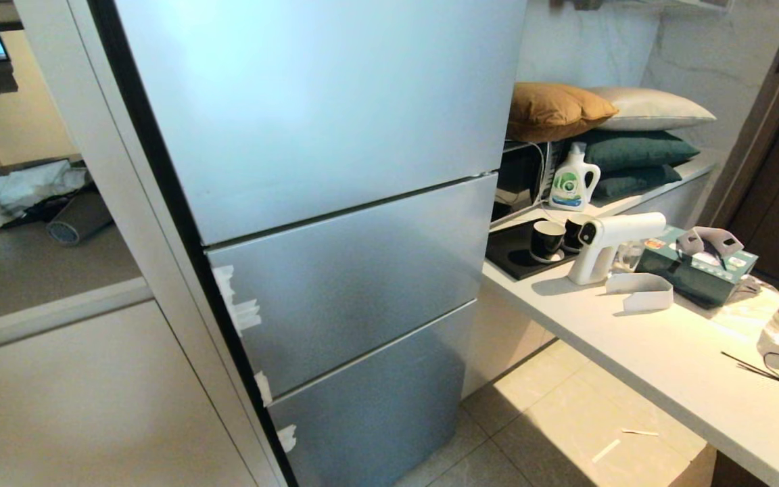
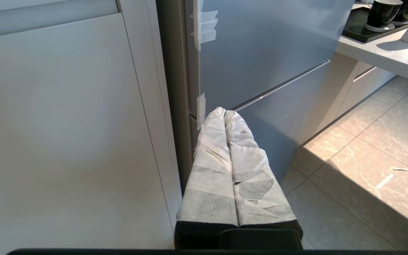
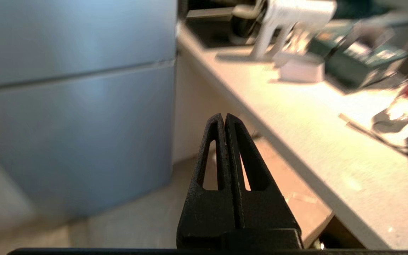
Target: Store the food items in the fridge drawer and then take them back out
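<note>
Fridge drawer is nowhere to be seen from where I'm standing, since all three panels of the silver-blue fridge (image 1: 335, 223) are flush and closed. No pepper or potato-looking thing in sight either, not on the desk (image 1: 660, 358) and not on the floor, so I honestly can't tell where the food is right now.

Left gripper (image 2: 224, 112), wrapped in white cloth, hangs low just in front of the seam between the middle and bottom panels, jaws pressed together and holding nothing. Right gripper (image 3: 224, 118) is bare black, jaws also pressed together and empty, pointing toward the gap between the fridge's side and the desk edge.

My read: this is either the very start or the very end, with nothing in hand. If it's the start, the next move needs a gripper to spread its jaws, catch a panel edge near those bits of white tape (image 1: 237, 308), and pull the drawer out.
</note>
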